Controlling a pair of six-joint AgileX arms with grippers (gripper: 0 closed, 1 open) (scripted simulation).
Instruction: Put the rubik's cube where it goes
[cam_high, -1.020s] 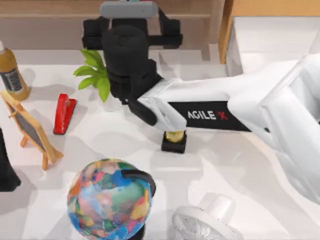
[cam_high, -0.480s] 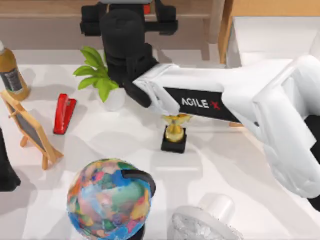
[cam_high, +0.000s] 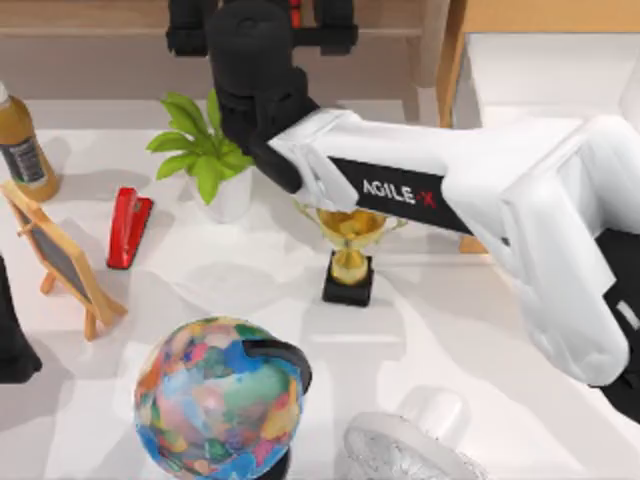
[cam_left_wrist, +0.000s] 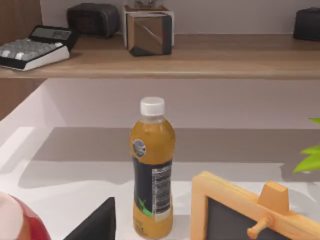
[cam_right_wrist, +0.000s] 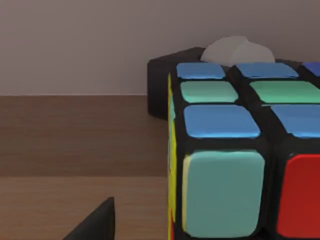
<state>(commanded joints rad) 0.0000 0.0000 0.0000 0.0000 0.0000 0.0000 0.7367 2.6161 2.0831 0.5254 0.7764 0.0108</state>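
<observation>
Up at the surface's far edge, right gripper (cam_high: 262, 20) reaches over the shelf (cam_right_wrist: 75, 150) with the rubik's cube (cam_right_wrist: 240, 150) right up close, can't tell its grip.

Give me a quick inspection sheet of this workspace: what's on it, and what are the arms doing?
Surface: white table, wooden shelf behind.
Job's things: rubik's cube close before the right wrist camera, over the wooden shelf.
Clutter: globe, trophy, potted plant, red stapler, juice bottle, small chalkboard, calculator.
Grippers: right arm reaches to the shelf; left arm parked at table's left.
Cables: nothing seen.
Surroundings: white bin at right.
</observation>
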